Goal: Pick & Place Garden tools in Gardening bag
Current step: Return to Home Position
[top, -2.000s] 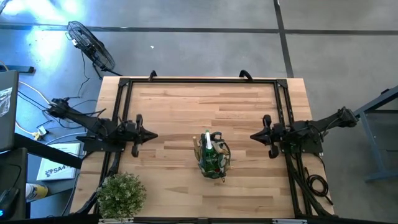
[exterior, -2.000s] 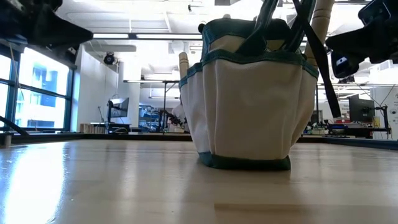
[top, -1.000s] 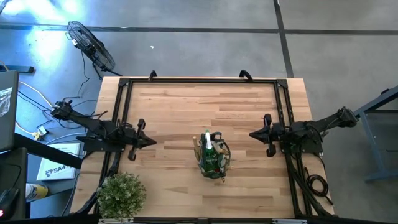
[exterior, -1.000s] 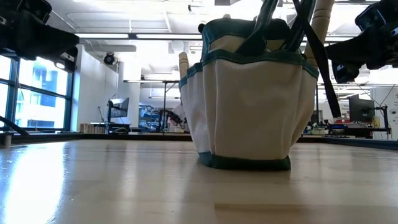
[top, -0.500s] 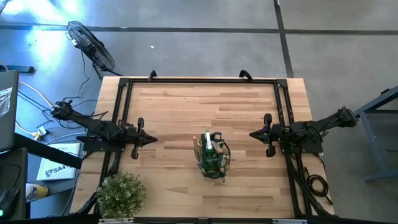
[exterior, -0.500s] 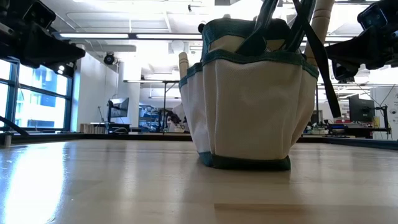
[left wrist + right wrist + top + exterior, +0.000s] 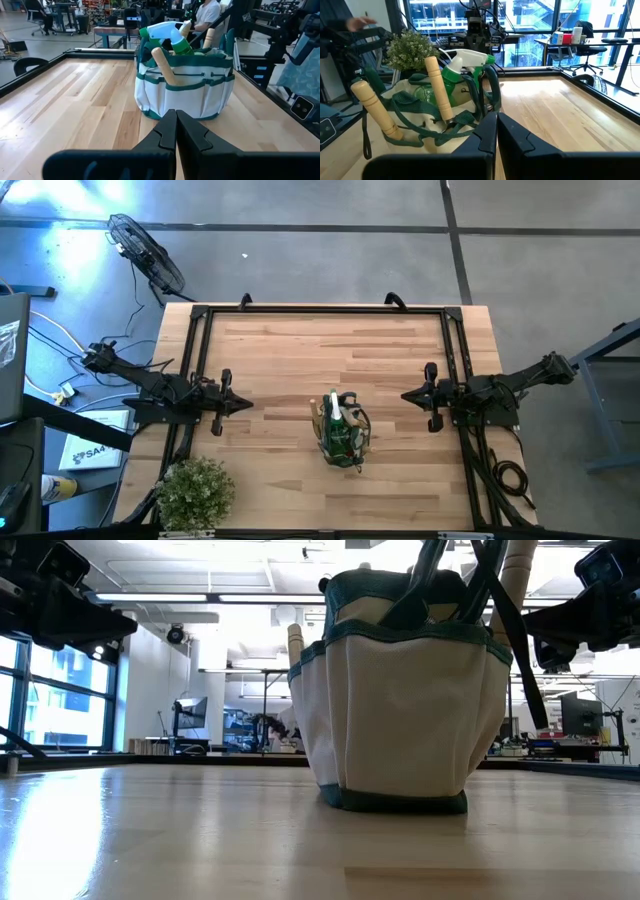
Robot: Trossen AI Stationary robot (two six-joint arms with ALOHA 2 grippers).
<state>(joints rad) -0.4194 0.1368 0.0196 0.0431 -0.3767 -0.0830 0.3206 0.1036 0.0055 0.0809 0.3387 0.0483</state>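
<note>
Resting over the left edge of the table (image 7: 300, 350), the left gripper (image 7: 240, 402) points inward with its fingers (image 7: 165, 135) pressed together and nothing between them, a parked pose that suits an arm with nothing to carry. Near the front left corner stands the bushy plant (image 7: 195, 490), well apart from the work and no part of it. Between the two arms, a little toward the front edge, the gardening bag (image 7: 342, 435) stands upright on its flat base, and its soft walls prop the tools on end. Three wooden trowel handles (image 7: 437, 87) lean out over the rim, and a green-and-white spray bottle (image 7: 167, 32) pokes up among them beside the dark loop handles. No tool lies loose on the bare wood, so the packing looks complete. Over the right edge, the right gripper (image 7: 405, 395) mirrors its partner: it faces the bag from well apart, with jaws closed tight and empty. Both arms seem to be at rest, clear of the bag.
</note>
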